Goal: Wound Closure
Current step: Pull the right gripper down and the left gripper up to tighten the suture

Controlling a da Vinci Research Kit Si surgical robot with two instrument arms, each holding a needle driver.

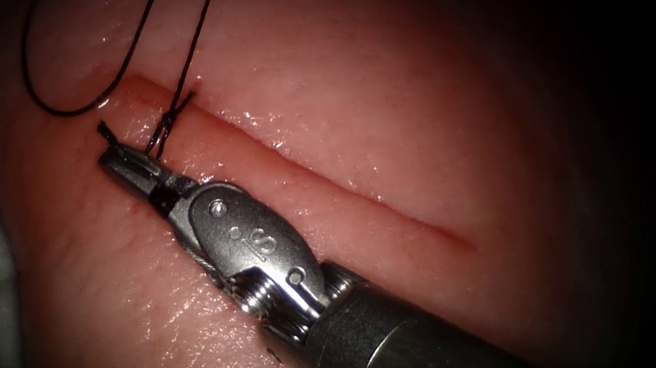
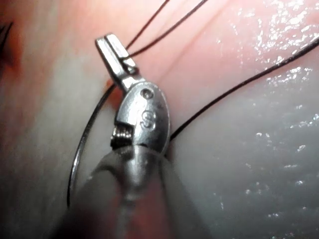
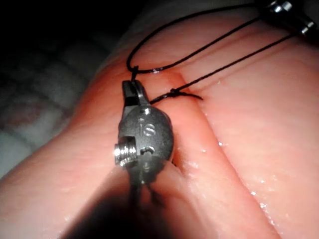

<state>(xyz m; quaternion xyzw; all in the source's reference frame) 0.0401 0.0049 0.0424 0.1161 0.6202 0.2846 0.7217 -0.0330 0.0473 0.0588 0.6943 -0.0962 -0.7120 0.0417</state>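
Thread loop [image 1: 34, 84]: lay in a wide slack curve on the tissue [image 1: 402, 110], beyond the left end of the cut, then rose off its far edge.
Short thread end [image 1: 105, 132]: stuck out just beside the right tool's tip, on the near side of the cut.
Knot [image 1: 175, 113]: sat at the left end of the cut, with two strands running up from it and a twisted length running down to the right tool.
Right tool [image 1: 130, 166]: came in from the near right edge of the tissue and lay low along the near lip. Jaws were pressed together, apparently pinching the thread just below the knot [image 3: 172, 92].
Cut [image 1: 328, 184]: ran rightward as a narrow open groove, unstitched past the knot.
Left tool [image 3: 291, 12]: stood well apart from the knot, where the long strands led. Grip could not be told.
Risk, knot: judged likely to loosen or lock crooked if tension on the two strands were uneven.
Risk, tissue: judged likely to tear at the cut's left end under a hard or upward pull.
Risk, thread: judged liable to fray where pinched.
Risk, loop: judged liable to snag on the right tool's wrist if left slack.
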